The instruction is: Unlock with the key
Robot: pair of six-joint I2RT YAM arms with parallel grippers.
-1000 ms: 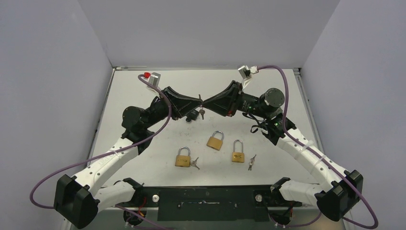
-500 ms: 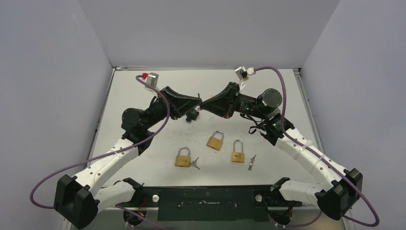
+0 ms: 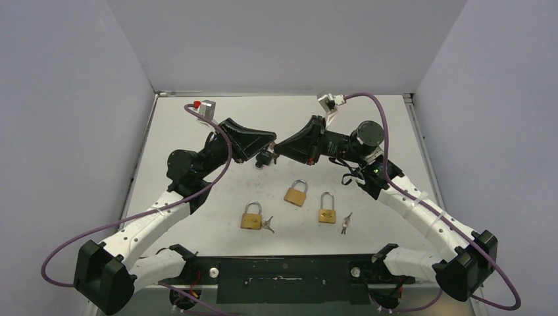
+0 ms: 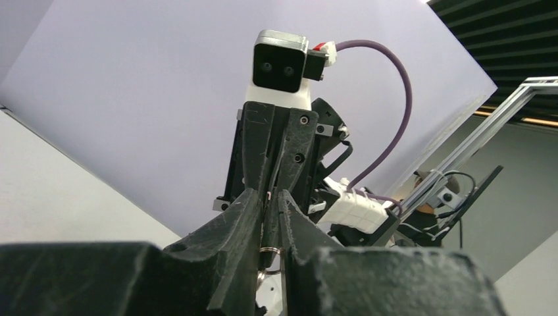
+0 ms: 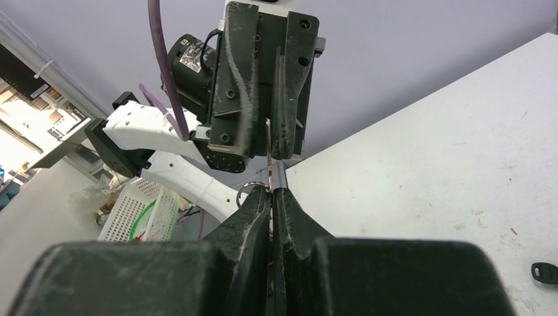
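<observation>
**Key held in mid-air between both grippers; padlocks lie nearer the bases**

The left gripper [image 4: 268, 204] points right, tip to tip with its partner, above the far middle of the table [image 3: 276, 112]. A slim gap shows between its fingers [image 4: 245, 209]. Whether they pinch the key or stand free of it cannot be told.

The key [image 5: 268, 141] sits between the two tips. Its long axis runs across the line of the grippers, back to front in the top view, with its ring [image 5: 253, 187] at the front end.

The right gripper [image 5: 270, 197] points left, jaws clamped together on the key at the ring end. In my judgement it is the arm that has the key.

Three padlocks lie flat, well apart from the key and towards the bases. These are the left padlock [image 3: 251, 218], the middle padlock [image 3: 296, 195] and the right padlock [image 3: 327, 212]. A spare key [image 3: 268, 225] lies just beside the left one and a second spare key [image 3: 345, 222] near the right one. The middle padlock has none, so it is the likely target. It lies just to the right of the held key and is the nearest of the three to the right gripper.
</observation>
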